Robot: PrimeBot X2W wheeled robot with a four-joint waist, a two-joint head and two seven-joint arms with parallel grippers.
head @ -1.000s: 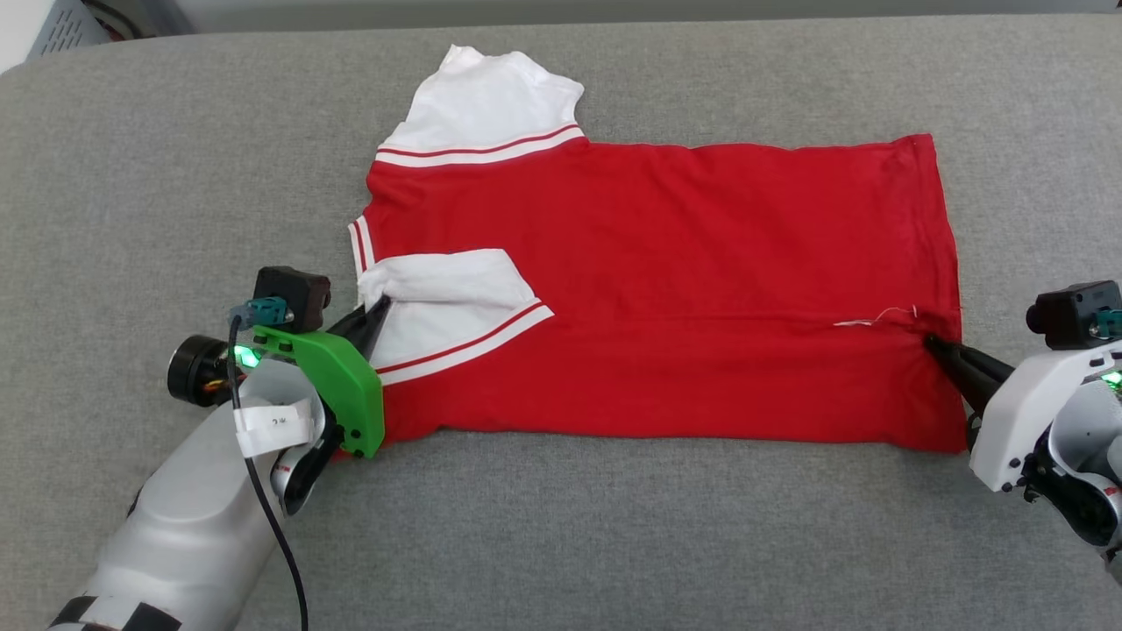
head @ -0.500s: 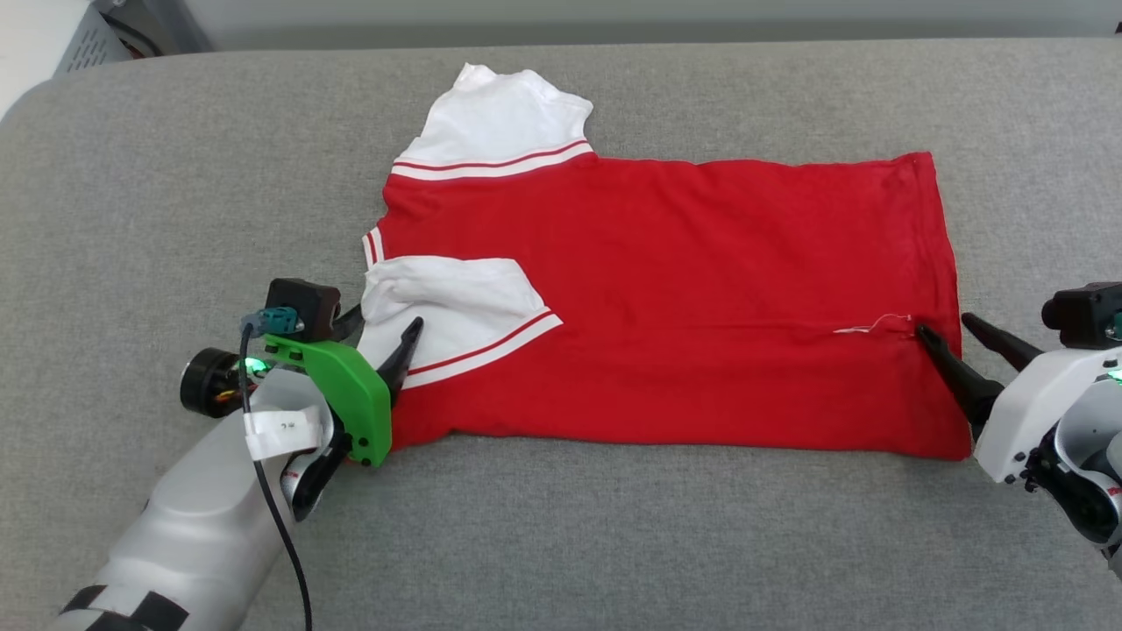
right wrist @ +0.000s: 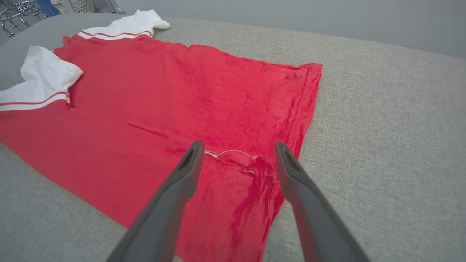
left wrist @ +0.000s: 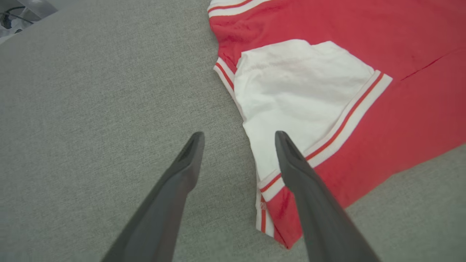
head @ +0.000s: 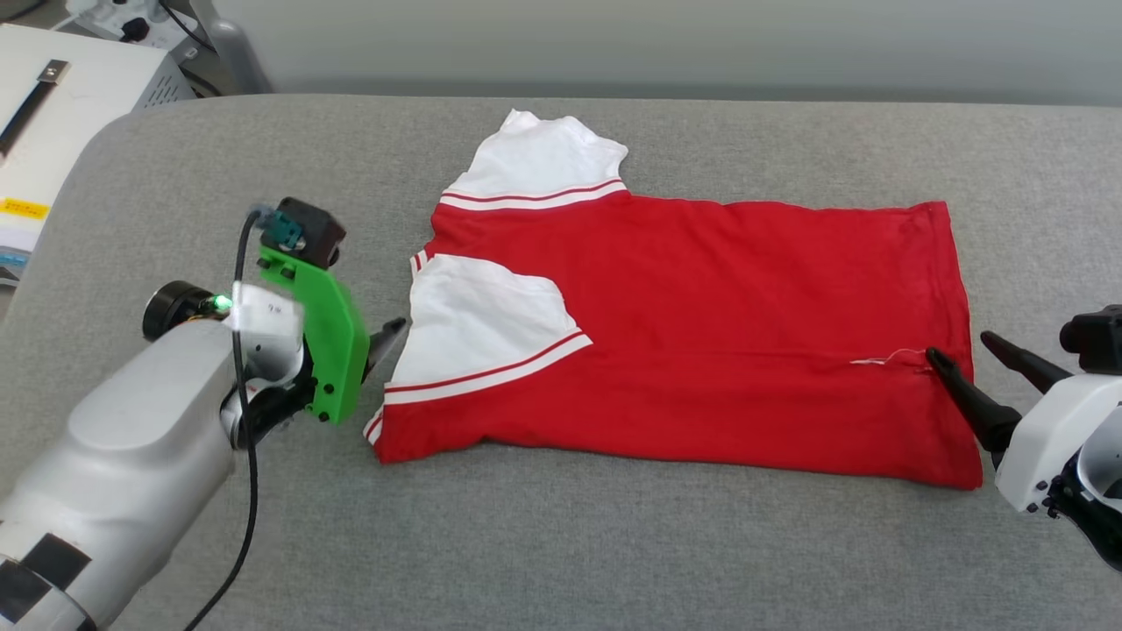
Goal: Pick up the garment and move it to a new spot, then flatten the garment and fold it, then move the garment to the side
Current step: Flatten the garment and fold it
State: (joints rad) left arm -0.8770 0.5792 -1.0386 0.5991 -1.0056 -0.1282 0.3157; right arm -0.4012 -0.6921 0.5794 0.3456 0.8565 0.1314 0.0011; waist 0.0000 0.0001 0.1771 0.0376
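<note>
The garment [head: 701, 333] lies flat on the grey table, a red shirt with its near edge folded over and one white sleeve [head: 478, 324] turned onto the red body. The other white sleeve [head: 539, 162] sticks out at the far side. My left gripper [head: 390, 337] is open just left of the folded sleeve, holding nothing; in the left wrist view the left gripper [left wrist: 239, 134] straddles the sleeve's [left wrist: 298, 94] edge. My right gripper [head: 957, 346] stands open over the hem corner. In the right wrist view the right gripper [right wrist: 239, 144] frames a loose white thread on the garment [right wrist: 182, 91].
The grey padded table [head: 614, 543] runs around the shirt on every side, with its rounded corner at the far left. A white equipment box [head: 79, 96] with cables stands beyond that corner. A pale wall runs behind the table.
Both grippers have opened and let go of the garment. The left one has risen above the sleeve's edge. The head camera has moved, shifting the whole picture downward.
</note>
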